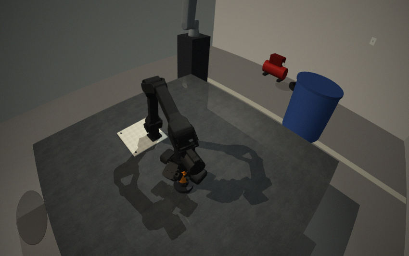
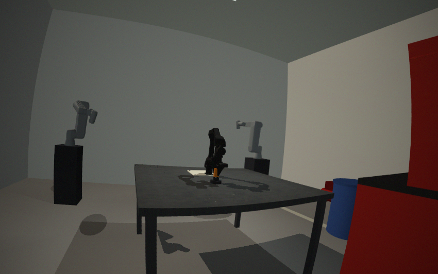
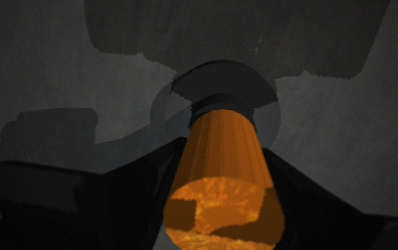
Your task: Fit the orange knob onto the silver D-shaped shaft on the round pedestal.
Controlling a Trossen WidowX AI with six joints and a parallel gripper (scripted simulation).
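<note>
Dark table [image 2: 167,193]: square top on black legs, carrying every task item; the arm's shadows spread across it.

Blue barrel [image 1: 312,105]: stands on the floor beside the table's far edge, near the pale wall.

Red compressor [image 1: 274,69]: on the floor beyond the barrel, against the wall.

Black arm [image 1: 169,111]: one, folded forward and down from its shoulder; it stands on a white base plate [image 1: 128,137] near the table's middle.

Gripper [image 1: 181,174]: points down at the table, jaws clamped on the knob's sides. In the wrist view the dark fingers flank the knob to left and right.

Orange knob [image 3: 224,160]: tapered cylinder, upright, held between the fingers directly over the pedestal. Its lower end meets the dark collar at the pedestal's centre; whether it is fully seated cannot be told. Seen from the side as a short orange post [image 2: 215,172] above the pedestal.

Round pedestal [image 3: 221,80]: dark disc on the table beneath the knob, partly hidden by it.

Shaft: hidden by the knob.
</note>
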